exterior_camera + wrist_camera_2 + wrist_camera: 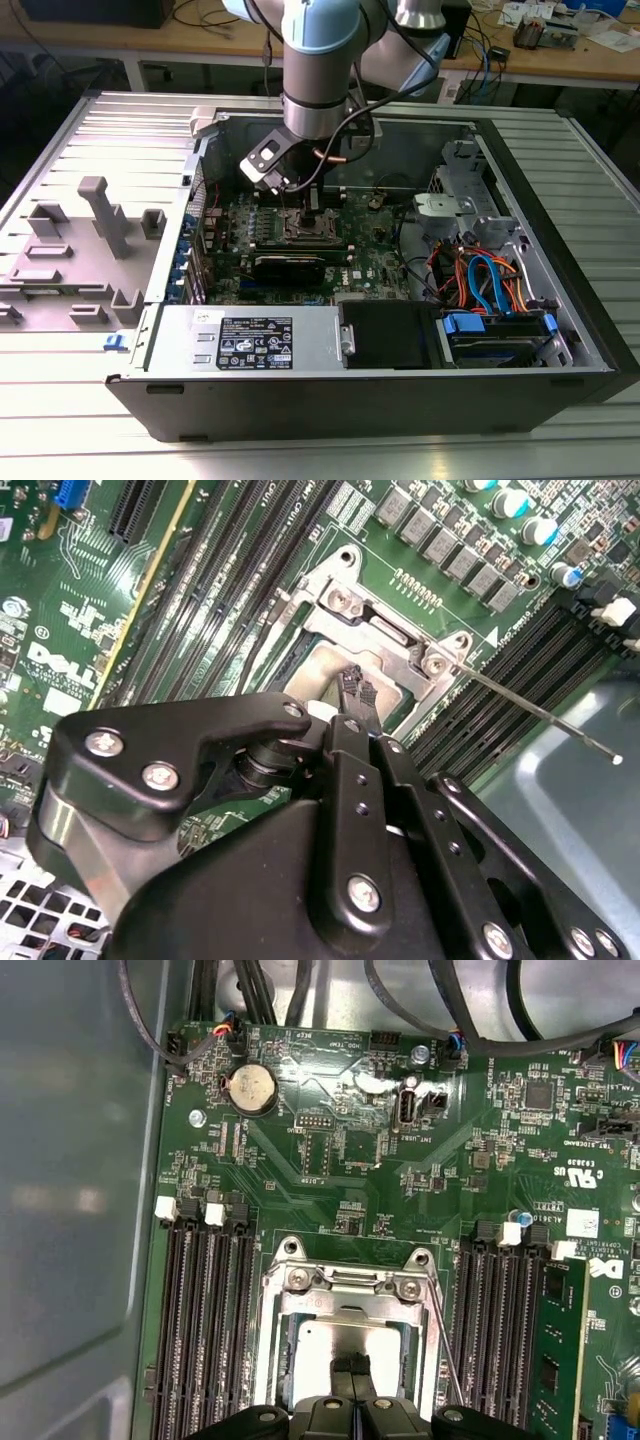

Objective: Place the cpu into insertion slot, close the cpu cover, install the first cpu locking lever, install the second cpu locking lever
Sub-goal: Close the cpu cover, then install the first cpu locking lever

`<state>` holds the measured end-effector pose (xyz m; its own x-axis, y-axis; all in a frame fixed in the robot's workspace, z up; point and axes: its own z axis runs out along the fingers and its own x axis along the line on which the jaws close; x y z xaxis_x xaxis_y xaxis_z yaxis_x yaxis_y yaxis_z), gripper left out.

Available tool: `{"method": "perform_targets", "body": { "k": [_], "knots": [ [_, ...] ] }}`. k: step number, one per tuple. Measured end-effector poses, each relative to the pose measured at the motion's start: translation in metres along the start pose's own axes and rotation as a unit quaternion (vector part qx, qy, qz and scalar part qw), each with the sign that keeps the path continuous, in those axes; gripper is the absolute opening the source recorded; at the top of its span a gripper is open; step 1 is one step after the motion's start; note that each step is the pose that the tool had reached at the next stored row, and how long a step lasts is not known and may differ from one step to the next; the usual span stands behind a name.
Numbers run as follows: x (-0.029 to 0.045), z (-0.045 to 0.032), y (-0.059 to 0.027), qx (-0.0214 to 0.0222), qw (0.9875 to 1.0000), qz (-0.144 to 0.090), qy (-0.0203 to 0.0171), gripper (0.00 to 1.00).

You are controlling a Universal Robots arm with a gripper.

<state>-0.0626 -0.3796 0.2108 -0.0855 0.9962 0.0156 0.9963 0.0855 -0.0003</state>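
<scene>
In the exterior view the claw (311, 205) hangs inside the open case (560, 300), over the green board (380, 250), at about 10 o'clock from the case's middle; a long black card (288, 266) lies just beside it at 6 o'clock.

In the second wrist view the claw (357, 692) has its fingers pressed together, gripping nothing, with the tips on or just above the cpu (325, 670); the cpu lies flat in the socket (320, 583), straight beneath the claw; the cover (375, 620) seems folded down around it; one thin lever (540, 715) juts free from the socket's corner, its long axis pointing away from the claw.

In the first wrist view the claw (351, 1375) meets over the cpu (320, 1345), which the cover (350, 1285) frames.
</scene>
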Motion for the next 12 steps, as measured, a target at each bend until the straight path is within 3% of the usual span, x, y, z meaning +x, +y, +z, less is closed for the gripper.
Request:
{"method": "perform_targets", "body": {
  "k": [5,12],
  "knots": [
    [0.0,-0.0007,0.0003,-0.0002,0.9998,0.021,-0.0001,0.11],
    [0.0,-0.0052,0.0004,-0.0002,0.9998,0.021,-0.0005,0.11]
  ]
}}
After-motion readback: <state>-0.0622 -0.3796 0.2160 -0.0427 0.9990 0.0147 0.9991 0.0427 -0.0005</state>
